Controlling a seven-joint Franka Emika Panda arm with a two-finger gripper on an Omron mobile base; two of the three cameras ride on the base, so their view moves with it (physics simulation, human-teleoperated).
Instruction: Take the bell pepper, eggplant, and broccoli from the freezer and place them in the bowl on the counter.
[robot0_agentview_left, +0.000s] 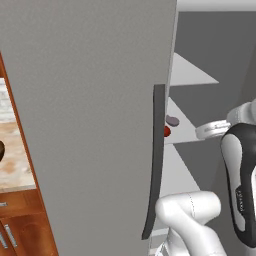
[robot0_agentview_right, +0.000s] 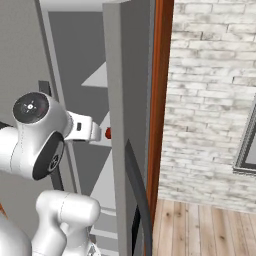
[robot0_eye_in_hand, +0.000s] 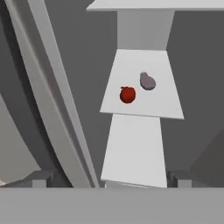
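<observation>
Freezer (robot0_agentview_left: 90, 125) open — bell pepper (robot0_eye_in_hand: 127, 94), eggplant (robot0_eye_in_hand: 147, 81) on shelf (robot0_eye_in_hand: 140, 105); gripper (robot0_eye_in_hand: 109, 179) spread wide, empty.

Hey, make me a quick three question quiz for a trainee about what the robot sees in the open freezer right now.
1. True or false: the bell pepper and the eggplant lie on the same freezer shelf.
2. Multiple choice: the gripper is A) shut on the bell pepper, B) open and apart from both vegetables, C) shut on the eggplant.
3. Fill in: in the hand view, the vegetable nearer the shelf's front edge is the ____.

Key: 1 true; 2 B; 3 bell pepper.
</observation>
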